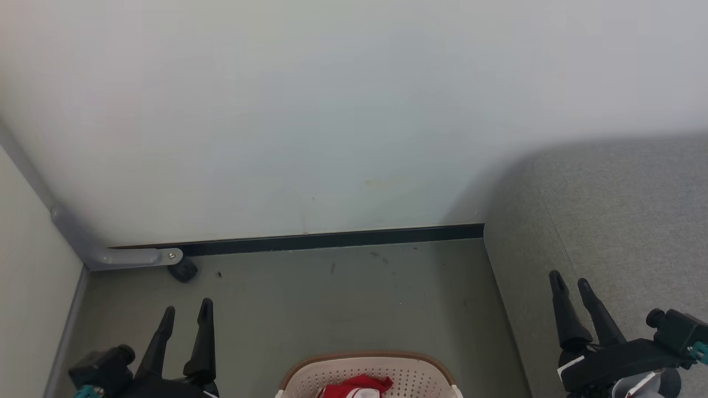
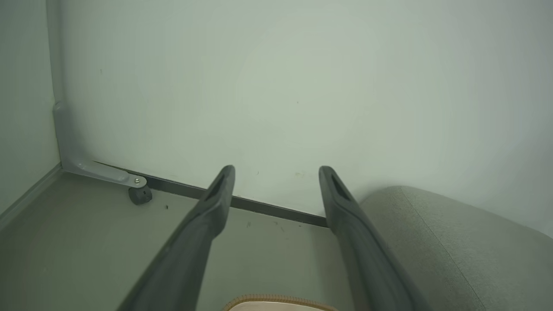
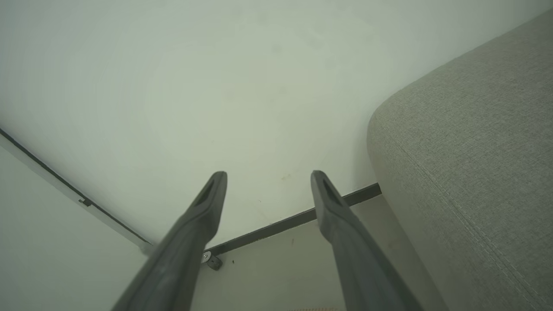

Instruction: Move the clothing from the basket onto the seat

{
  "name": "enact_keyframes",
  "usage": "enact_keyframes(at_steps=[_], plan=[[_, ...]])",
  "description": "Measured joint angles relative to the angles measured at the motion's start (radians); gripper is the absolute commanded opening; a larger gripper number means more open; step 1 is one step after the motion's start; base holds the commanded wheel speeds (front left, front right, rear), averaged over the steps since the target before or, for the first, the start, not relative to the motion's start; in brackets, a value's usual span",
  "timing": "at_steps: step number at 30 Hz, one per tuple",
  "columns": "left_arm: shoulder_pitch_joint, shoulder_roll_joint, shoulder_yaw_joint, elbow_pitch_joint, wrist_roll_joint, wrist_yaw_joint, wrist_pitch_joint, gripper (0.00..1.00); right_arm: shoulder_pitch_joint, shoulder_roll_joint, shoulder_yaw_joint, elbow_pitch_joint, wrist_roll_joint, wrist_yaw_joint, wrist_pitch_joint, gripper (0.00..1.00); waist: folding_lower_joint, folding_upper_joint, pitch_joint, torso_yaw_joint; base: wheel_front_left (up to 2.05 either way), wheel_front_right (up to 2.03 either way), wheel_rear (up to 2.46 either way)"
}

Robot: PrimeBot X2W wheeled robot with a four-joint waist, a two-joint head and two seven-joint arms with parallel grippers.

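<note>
The basket (image 1: 409, 376) stands on the floor (image 1: 332, 298) at the near edge of the head view, between the two arms, with a red garment (image 1: 357, 385) lying inside it. The seat (image 1: 619, 221) occupies the right side, against the far wall (image 1: 332, 110). The left gripper (image 1: 188, 307) hovers left of the basket, fingers apart and empty. The right gripper (image 1: 569, 279) hovers over the near left edge of the seat, fingers likewise apart and empty. Likely hazards: most of the basket lies out of the head view, so a descent could strike the rim or snag a fingertip in the perforated wall. A shallow pinch could drop the garment on the floor short of the seat.
</note>
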Motion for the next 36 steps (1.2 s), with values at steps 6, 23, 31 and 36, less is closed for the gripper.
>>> enact_keyframes(at_steps=[6,23,31,36], plan=[[-0.001,0.004,-0.015,0.0,0.077,0.009,-0.022,1.0,-0.006,-0.009,0.025,0.004,-0.07,-0.008,-0.019,1.0,0.0,0.0,0.001,0.0,0.0,0.0,0.0],[-0.02,0.007,-0.025,-0.001,0.295,0.028,-0.085,1.0,-0.05,-0.037,0.084,0.028,-0.261,-0.018,-0.083,1.0,-0.0001,0.0,0.005,0.003,0.0,0.0,0.0],[-0.02,-0.002,-0.019,0.004,0.315,0.026,-0.088,1.0,-0.05,-0.039,0.08,0.033,-0.289,-0.023,-0.089,1.0,-0.0002,0.0,0.006,0.003,0.0,0.0,0.0],[-0.02,-0.007,-0.012,0.009,0.319,0.023,-0.088,1.0,-0.05,-0.036,0.069,0.034,-0.291,-0.022,-0.089,1.0,-0.0002,0.0,0.006,0.003,0.0,0.0,0.0]])
